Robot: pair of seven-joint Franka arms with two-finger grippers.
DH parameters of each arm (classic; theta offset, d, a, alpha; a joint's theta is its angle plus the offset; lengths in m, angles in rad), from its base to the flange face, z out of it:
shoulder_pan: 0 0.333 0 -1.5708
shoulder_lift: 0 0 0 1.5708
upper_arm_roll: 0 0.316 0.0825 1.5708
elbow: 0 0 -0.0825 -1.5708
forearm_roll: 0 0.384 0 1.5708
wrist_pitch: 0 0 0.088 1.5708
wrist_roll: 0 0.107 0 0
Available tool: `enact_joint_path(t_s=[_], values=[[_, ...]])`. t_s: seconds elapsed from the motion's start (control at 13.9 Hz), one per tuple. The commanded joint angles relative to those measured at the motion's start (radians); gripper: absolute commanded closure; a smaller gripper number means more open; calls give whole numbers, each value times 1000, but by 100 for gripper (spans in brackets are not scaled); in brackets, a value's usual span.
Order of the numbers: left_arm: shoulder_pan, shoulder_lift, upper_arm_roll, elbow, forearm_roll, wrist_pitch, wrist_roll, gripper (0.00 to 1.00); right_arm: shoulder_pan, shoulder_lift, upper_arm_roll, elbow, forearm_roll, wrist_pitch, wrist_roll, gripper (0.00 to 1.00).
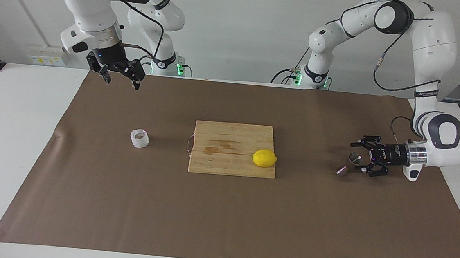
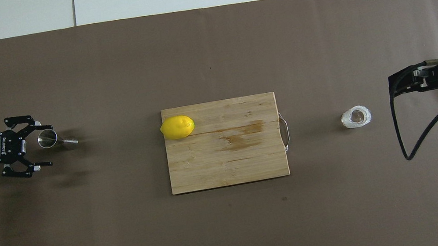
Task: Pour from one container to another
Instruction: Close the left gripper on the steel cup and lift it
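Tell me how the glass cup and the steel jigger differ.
The glass cup is squat and clear; the steel jigger is slim, shiny and hourglass-shaped. The cup stands alone; the jigger has the open left gripper beside it. Both rest on the brown mat.
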Motion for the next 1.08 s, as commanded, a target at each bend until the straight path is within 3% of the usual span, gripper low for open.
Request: enact_joint_path(t_s=[0.0, 0.29, 0.65, 0.86, 1.0], values=[[19, -6, -17, -17, 8, 10, 12, 0, -4, -16, -5, -10, 28, -6, -14, 0], [19, -6, -17, -17, 8, 10, 12, 10, -4, -16, -5, -10, 28, -6, -14, 0], [19, -7, -17, -17, 8, 11, -2, 12, -4, -16, -5, -10, 28, -6, -16, 0], [19, -7, -17, -17, 8, 11, -3, 35, -4, -16, -5, -10, 28, -6, -16, 0], [19, -7, -18, -17, 6, 23, -5, 64, -4, -16, -5, -10, 28, -6, -14, 0]])
